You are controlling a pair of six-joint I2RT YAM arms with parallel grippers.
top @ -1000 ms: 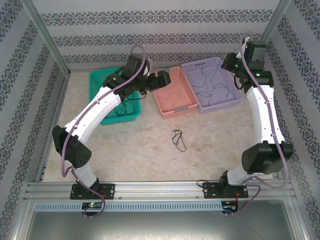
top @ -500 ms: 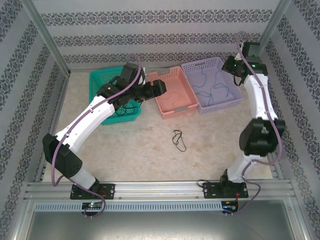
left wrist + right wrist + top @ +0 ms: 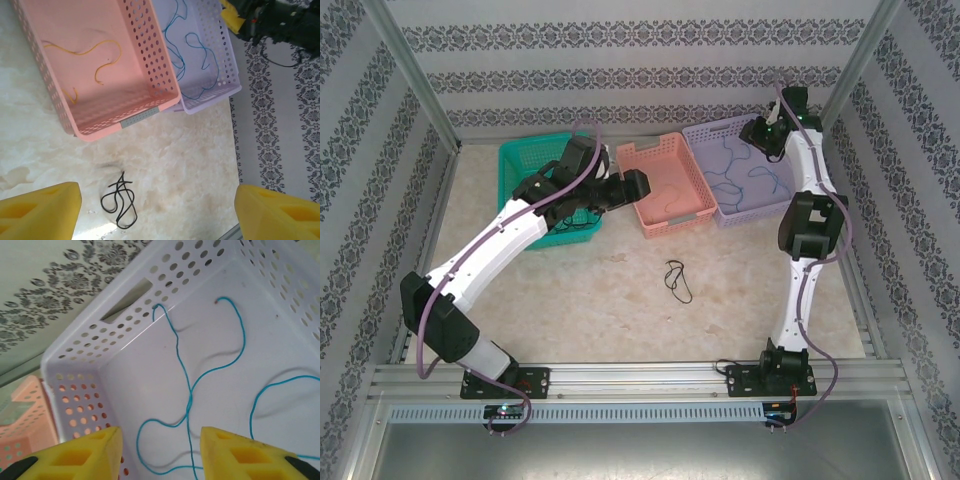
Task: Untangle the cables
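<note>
Left pincer [image 3: 157, 215] stands wide open and empty, between the green basket [image 3: 515, 160] and the pink basket [image 3: 670, 222] along the far edge of the surface [image 3: 580, 290]. Right pincer [image 3: 160, 452] is open and empty, above the purple basket [image 3: 765, 207] near the far right corner. A tangled black cable [image 3: 677, 281] lies free mid-surface, apart from all baskets. Blue cables [image 3: 190, 390] lie loose in the purple basket and a yellow cable [image 3: 95, 52] lies in the pink one. Black cables [image 3: 578, 218] lie in the green basket, partly hidden by the left arm [image 3: 490, 245].
</note>
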